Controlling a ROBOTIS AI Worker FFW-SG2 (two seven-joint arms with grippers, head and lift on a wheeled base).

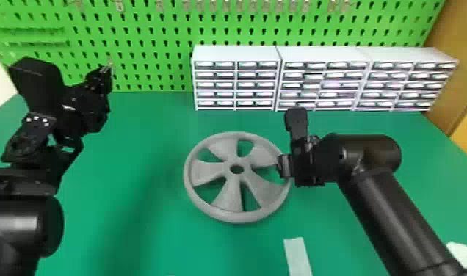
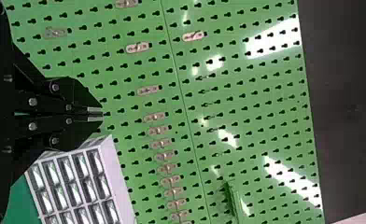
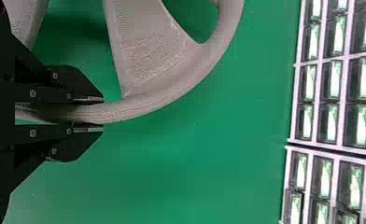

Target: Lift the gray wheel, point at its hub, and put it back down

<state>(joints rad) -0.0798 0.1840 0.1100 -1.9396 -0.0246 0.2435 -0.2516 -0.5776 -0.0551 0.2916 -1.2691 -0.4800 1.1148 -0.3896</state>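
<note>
Head view: A gray wheel lies above the green desk, pinched at its right side by the right gripper; whether it is clear of the surface cannot be told. Held at one edge, it could sag or twist if its weight overcomes the grip. The left gripper, raised at left, could bump the hub and jar the wheel if it comes in too low to point. Broad, flared spokes join the hub, a plain ring, to a rounded rim.

Left wrist view: The left gripper's flat black fingers are pressed together, holding nothing, before a glossy green pegboard hung with small metal hooks.

Right wrist view: The right gripper's fingers are clamped across the rim. That curved surface could roll or slip between the flat pads if pressure eases, and a hurried lowering could knock it against the desk. Fine ridges line the matte, plastic-looking spokes.
</note>
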